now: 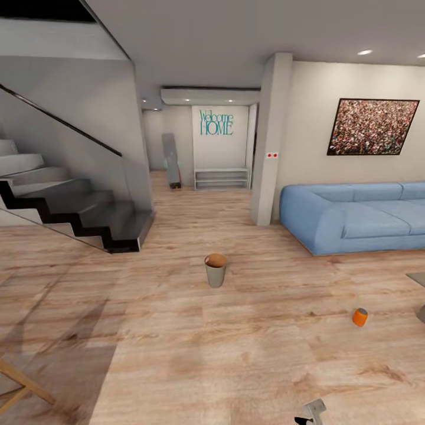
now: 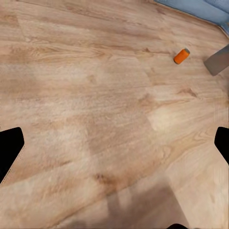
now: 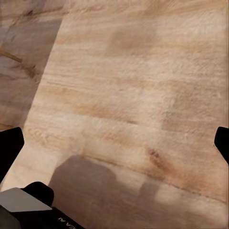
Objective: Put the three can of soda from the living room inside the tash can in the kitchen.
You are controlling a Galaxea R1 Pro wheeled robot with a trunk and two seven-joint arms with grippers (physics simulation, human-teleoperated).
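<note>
One orange can of soda (image 1: pixel 360 317) stands on the light wood floor at the right, a little in front of the blue sofa (image 1: pixel 354 215). The left wrist view catches the same orange can (image 2: pixel 181 55) standing upright, far ahead of my left gripper (image 2: pixel 114 148). That gripper is open with only floor between its black fingertips (image 2: pixel 9 150). My right gripper (image 3: pixel 114 143) is open too, over bare planks. The tash can (image 1: pixel 215 270), grey outside and copper-brown inside, stands upright on the floor in the middle of the room.
A dark staircase (image 1: pixel 71 206) rises at the left. A pillar (image 1: pixel 270 141) stands beside the sofa's end. A low table's corner (image 1: pixel 418 280) juts in at the right edge. Wooden legs (image 1: pixel 23 386) cross the bottom left. A hallway (image 1: pixel 218 171) opens straight ahead.
</note>
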